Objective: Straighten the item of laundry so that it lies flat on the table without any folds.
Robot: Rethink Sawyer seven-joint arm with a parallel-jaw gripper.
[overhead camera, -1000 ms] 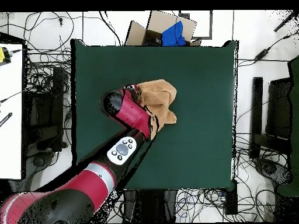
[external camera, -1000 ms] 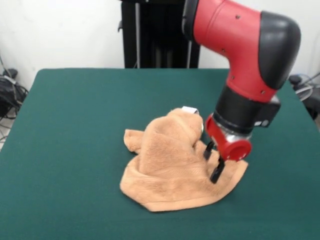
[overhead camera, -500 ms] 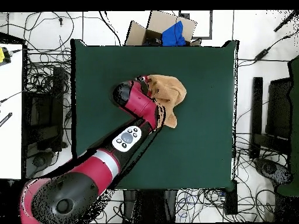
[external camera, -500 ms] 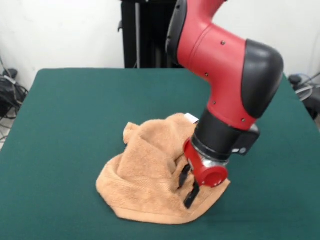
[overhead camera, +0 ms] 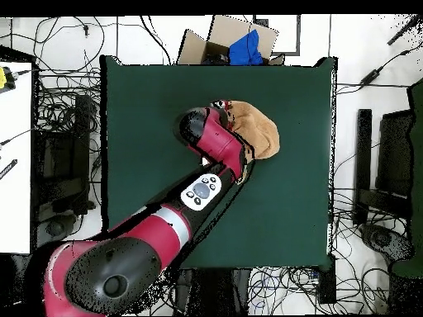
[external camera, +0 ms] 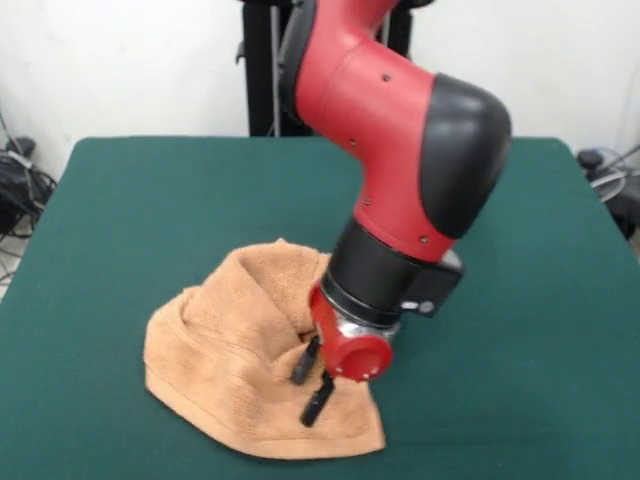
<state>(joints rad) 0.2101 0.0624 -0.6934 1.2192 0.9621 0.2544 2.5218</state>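
Towel (external camera: 235,375) is bunched up near the table (external camera: 150,200) front; claw (external camera: 311,385) looks pinched on its right side, mid-drag. Next it probably needs spreading flat.

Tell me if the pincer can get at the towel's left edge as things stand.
Probably yes. The pincer sits on the bunched towel, and nothing lies on the table between it and that edge; the arm would only need to lift clear of the raised folds.

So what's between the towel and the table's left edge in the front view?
Nothing: bare green table runs from the towel to that edge in the front view.
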